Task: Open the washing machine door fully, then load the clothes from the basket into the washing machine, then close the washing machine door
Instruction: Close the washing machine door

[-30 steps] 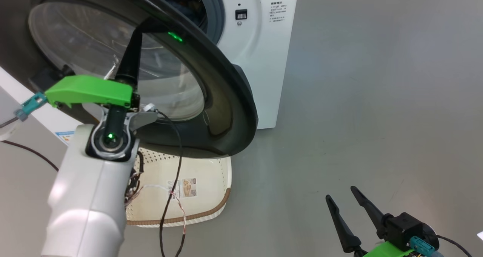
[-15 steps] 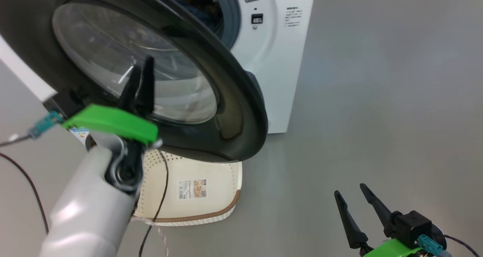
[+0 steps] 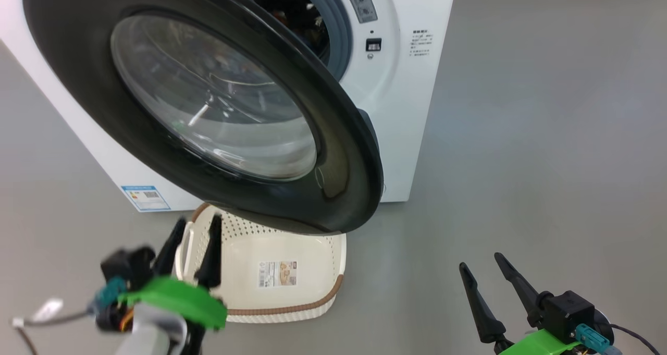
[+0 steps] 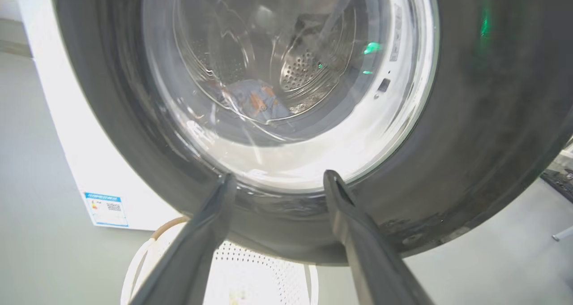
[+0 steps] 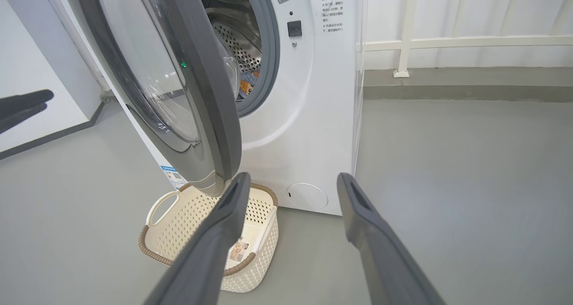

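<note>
Door [image 3: 78, 63] cut by top edge; covers most of drum opening [image 3: 299, 19] and basket's [image 3: 284, 310] far end. Left gripper [image 3: 198, 220] blurred, arm [image 3: 148, 340] cut at bottom edge. Right gripper [image 3: 479, 260] body cut at bottom edge. Clothes [image 4: 255, 101] warped through glass [image 4: 291, 130]. Washer print [image 3: 421, 36] and basket label [image 3: 277, 273] too small to read.

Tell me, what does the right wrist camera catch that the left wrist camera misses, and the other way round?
Right wrist view's extras: the open right gripper, a white railing behind, a round cover low on the washing machine, and the washing machine door seen edge-on, ajar. Left wrist view's extra: a face-on look through the door glass. Shared: the door, blue clothes in the drum, the empty-looking basket, the energy label.
</note>
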### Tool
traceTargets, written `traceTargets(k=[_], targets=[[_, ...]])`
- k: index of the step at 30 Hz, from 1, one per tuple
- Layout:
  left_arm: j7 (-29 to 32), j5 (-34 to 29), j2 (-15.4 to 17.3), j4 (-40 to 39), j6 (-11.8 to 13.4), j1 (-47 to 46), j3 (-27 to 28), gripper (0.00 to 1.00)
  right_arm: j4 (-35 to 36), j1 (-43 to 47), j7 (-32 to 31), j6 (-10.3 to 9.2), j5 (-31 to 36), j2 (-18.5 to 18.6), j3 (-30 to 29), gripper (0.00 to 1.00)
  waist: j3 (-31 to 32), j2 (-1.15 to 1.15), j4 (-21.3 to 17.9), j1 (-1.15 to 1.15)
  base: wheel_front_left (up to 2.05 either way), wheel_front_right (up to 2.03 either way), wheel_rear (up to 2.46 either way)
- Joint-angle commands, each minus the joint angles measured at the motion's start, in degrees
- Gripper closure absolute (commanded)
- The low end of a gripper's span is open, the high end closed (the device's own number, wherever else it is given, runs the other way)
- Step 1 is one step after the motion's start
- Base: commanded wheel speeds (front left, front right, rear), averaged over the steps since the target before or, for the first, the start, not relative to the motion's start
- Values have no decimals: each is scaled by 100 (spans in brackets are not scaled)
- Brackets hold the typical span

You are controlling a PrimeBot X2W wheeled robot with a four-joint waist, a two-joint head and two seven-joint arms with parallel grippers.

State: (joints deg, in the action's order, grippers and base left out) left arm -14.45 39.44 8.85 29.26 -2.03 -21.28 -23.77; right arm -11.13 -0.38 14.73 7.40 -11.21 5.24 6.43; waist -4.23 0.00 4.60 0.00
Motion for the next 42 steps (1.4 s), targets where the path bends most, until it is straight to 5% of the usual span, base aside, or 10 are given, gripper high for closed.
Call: traceTargets(k=[1,13,42], targets=[[-53,-202,140,-224,64,62,300,0,134,-128,27,9,-36,9,111,0,62,0,31,0,0,0,0],[-54,-1541,-117,-1133,378,1616,1457,0,121,-4,27,9,-78,34,117,0,374,0,154,0,0,0,0],[-54,-2317,-444,-1407,68,2181,1985,0,88,-29,27,9,-48,-38,-253,0,501,0,435,0,0,0,0]])
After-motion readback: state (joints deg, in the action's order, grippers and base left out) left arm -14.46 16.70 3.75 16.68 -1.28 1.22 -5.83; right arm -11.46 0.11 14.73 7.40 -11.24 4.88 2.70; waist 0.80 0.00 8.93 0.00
